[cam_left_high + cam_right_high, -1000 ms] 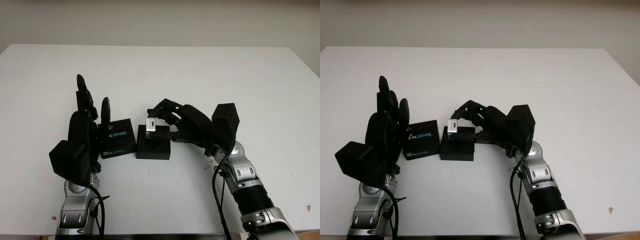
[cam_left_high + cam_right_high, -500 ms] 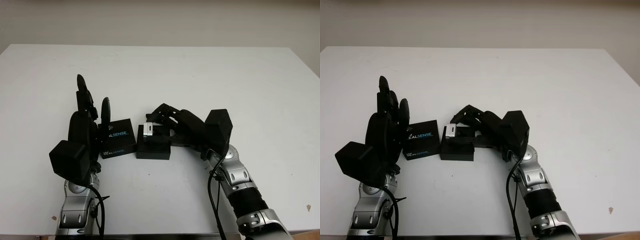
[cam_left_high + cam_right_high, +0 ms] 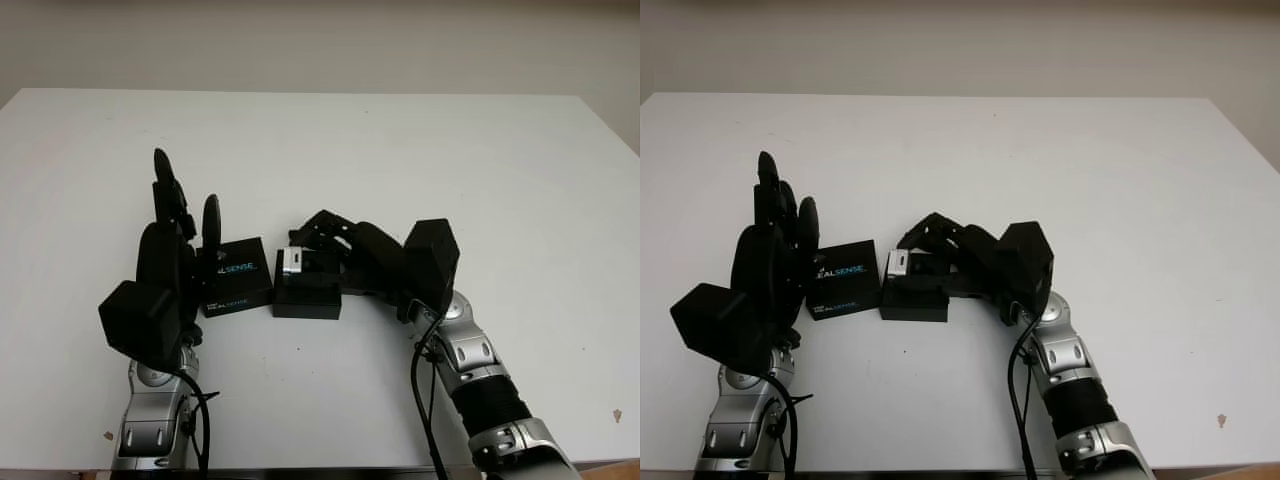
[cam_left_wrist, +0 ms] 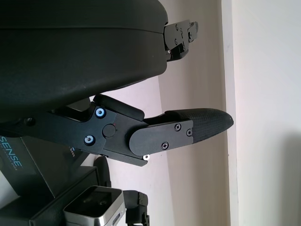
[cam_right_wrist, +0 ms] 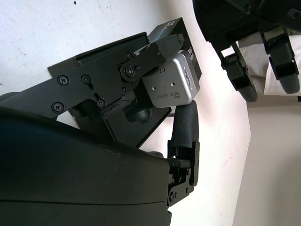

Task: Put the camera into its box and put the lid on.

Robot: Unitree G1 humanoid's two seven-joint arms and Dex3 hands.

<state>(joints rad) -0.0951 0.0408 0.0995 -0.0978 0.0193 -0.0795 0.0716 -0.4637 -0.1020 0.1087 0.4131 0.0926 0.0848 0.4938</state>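
My right hand (image 3: pixel 318 250) is shut on the small silver camera (image 3: pixel 292 262), holding it just over the open black box (image 3: pixel 306 297) at the table's middle. In the right wrist view the camera (image 5: pixel 171 86) sits pinched between my fingers above the box (image 5: pixel 113 61). The black lid (image 3: pixel 236 277), printed with "REALSENSE", lies flat just left of the box. My left hand (image 3: pixel 182 215) is open and held upright right beside the lid's left edge.
The white table (image 3: pixel 400 150) stretches wide around the box and lid. Its far edge meets a pale wall, and its front edge runs just below my arms.
My right hand has shifted left and lower with the camera, bringing it down closer to the box. The left hand and the lid have stayed put.
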